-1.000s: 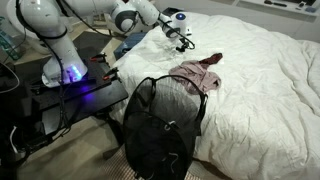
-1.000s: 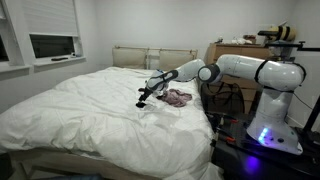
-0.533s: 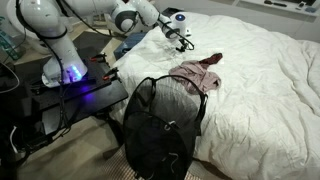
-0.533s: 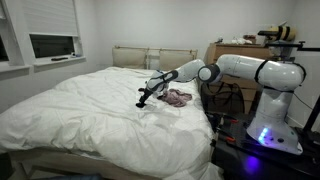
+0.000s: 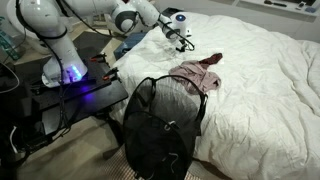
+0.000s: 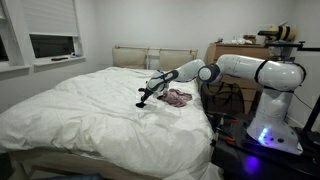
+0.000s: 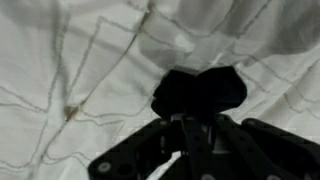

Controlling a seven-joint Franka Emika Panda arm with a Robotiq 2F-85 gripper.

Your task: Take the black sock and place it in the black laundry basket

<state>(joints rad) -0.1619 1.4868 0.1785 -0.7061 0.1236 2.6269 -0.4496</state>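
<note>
- Currently the gripper [image 7: 196,124] is at lower centre of the wrist view, tips against the lower edge of the black sock [image 7: 200,90]. The sock is bunched on the white sheet [image 7: 70,60], mid-frame.
- Jaws: the fingertips look nearly together, but it's black on black and blurred. I cannot tell if they're clamped on the sock or stopped just short of it.
- Risk 1: an edge-only pinch. If I've only caught a corner of the fabric, I'd expect the sock to slip out on the lift.
- Risk 2: the sheet is wrinkled right around the sock, so the pads could catch bedding too and drag it up.
- Risk 3: in an exterior view the black laundry basket [image 5: 150,130] stands at lower centre, off the bed edge and well apart from the gripper at upper centre. The pink clothes pile [image 5: 197,75] lies between them, so a low carry could snag it.
- Risk 4: the basket looks like light mesh. A bump from the arm could tip it, and a release off the rim would drop the sock on the floor.
- Writing: 0 readable brands or labels across the 3 views. The only marking is a blue glow on the robot base [image 5: 72,72].
</note>
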